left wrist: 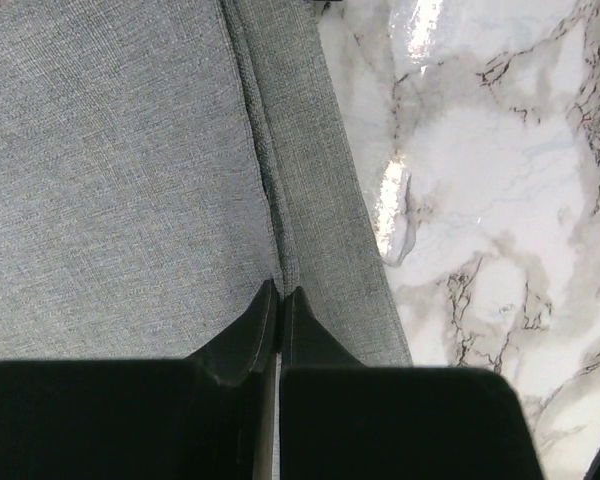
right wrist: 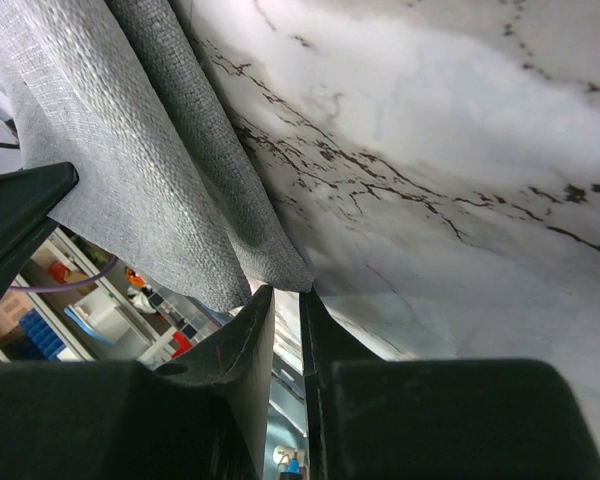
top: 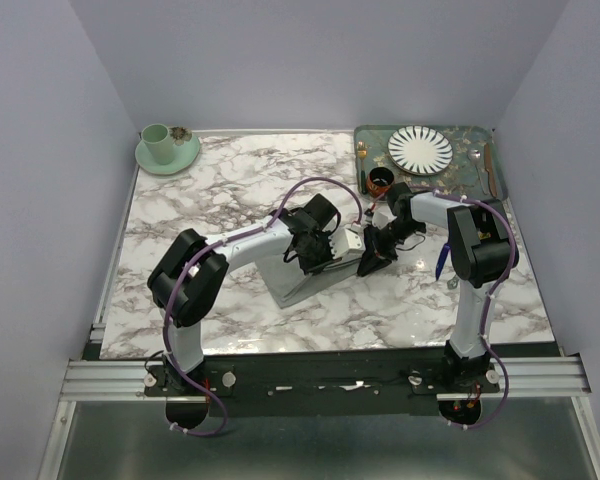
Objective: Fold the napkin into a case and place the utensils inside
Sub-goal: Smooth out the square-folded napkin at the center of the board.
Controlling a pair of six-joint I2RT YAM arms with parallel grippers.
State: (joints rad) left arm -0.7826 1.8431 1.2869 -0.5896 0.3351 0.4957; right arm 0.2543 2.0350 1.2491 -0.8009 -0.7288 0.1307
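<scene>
Tray (top: 467,172) holds plate (top: 420,150). Left tool (left wrist: 280,296) and right tool (right wrist: 286,296), both narrow, pinch napkin (left wrist: 110,180) folds; arms hide most of it overhead.

Mint cup (top: 158,143) on saucer (top: 187,155), striped plate (top: 420,150) on green tray (top: 467,141)

Both arms meet mid-way over the table (top: 180,220), left gripper (top: 328,260) and right gripper (top: 370,263) close together at the napkin's (top: 298,283) right edge. Tray (top: 462,138) with striped plate (top: 420,150) sits far right, cup (top: 158,142) on saucer (top: 186,156) far left. Blue-handled utensil (top: 440,262) lies by the right arm.
</scene>
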